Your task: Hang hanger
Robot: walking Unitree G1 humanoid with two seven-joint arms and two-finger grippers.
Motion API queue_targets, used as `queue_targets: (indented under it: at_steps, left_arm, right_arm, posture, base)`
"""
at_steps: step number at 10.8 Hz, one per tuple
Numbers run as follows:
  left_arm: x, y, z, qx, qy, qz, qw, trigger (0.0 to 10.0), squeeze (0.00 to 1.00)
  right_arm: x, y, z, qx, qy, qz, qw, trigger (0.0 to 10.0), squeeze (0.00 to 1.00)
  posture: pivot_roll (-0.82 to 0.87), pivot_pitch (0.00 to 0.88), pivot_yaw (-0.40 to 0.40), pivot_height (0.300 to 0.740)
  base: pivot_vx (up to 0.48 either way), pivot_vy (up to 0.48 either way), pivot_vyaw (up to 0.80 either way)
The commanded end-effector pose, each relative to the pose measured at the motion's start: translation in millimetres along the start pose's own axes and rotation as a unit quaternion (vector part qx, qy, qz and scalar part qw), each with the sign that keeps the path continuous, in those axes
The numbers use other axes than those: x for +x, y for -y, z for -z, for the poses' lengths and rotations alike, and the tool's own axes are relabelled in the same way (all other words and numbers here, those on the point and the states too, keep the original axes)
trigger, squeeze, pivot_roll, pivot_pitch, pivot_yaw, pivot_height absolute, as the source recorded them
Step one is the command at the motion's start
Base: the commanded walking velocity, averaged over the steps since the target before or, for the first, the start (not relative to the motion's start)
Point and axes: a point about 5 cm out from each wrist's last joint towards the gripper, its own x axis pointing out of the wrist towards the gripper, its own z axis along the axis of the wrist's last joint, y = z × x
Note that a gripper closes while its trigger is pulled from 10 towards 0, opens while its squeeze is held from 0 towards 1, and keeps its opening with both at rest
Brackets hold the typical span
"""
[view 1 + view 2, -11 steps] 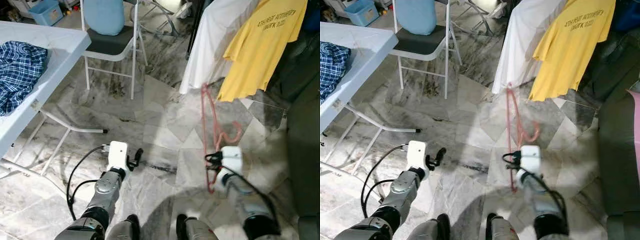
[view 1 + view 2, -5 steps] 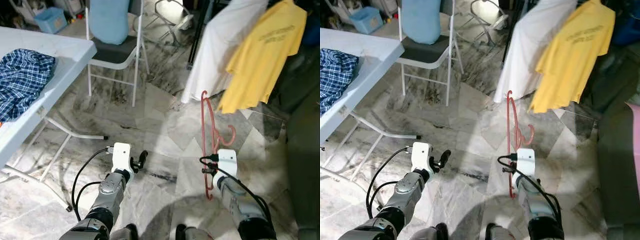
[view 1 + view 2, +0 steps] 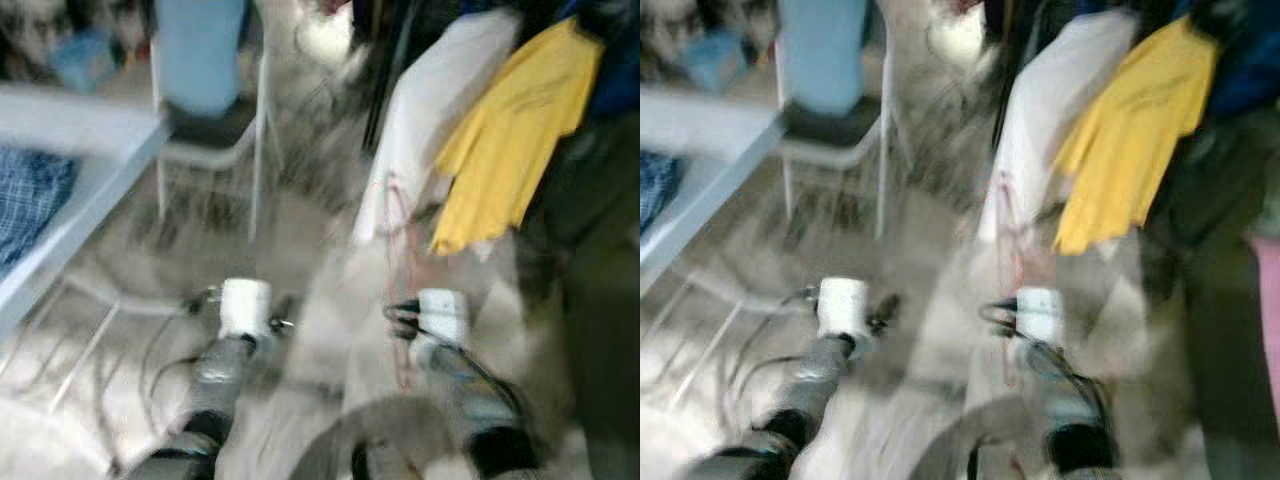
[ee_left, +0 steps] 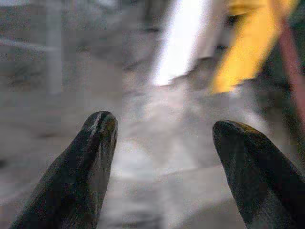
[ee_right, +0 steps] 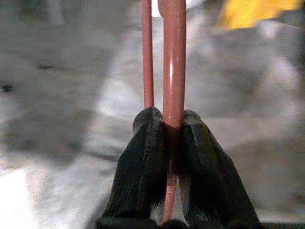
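The right gripper (image 5: 172, 129) pinches the red hanger (image 5: 173, 62) tight. The left gripper (image 4: 162, 143) is spread wide over the floor (image 4: 143, 119).

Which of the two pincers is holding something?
The right pincer: its fingers are shut on the red hanger. The left pincer is open, with nothing between its fingers.

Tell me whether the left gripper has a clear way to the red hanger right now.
Probably yes. The left gripper is open and holds nothing, and bare floor lies between it and the red hanger, which the right gripper clamps upright beside it. The head views are blurred, so the gap is hard to judge.
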Motion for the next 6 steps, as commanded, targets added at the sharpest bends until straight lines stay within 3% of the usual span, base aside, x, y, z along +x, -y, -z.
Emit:
queue_targets:
  at_steps: [1,3,6]
  left_arm:
    - [-4.8,-11.9,3.8,0.005,-0.01,-0.011,1.0,10.0,0.0]
    - [-4.9,-11.2,4.3,0.006,-0.011,-0.006,1.0,10.0,0.0]
    - [-4.3,-8.2,4.8,0.005,-0.012,-0.001,1.0,10.0,0.0]
  right_arm:
    - [0.3,-8.0,-1.1,0.002,0.001,-0.011,1.0,10.0,0.0]
    - [0.8,-10.7,-3.0,0.002,0.001,-0.014,1.0,10.0,0.0]
    - [0.0,-12.5,1.3,0.004,-0.004,-0.018,1.0,10.0,0.0]
  posture:
    - [-0.18,0.118,0.003,0.74]
    - [-0.18,0.118,0.006,0.74]
    - [-0.19,0.121,0.01,0.74]
  base:
    - [0.435,0.0,0.0]
    - [0.426,0.0,0.0]
    - [0.398,0.266,0.0]
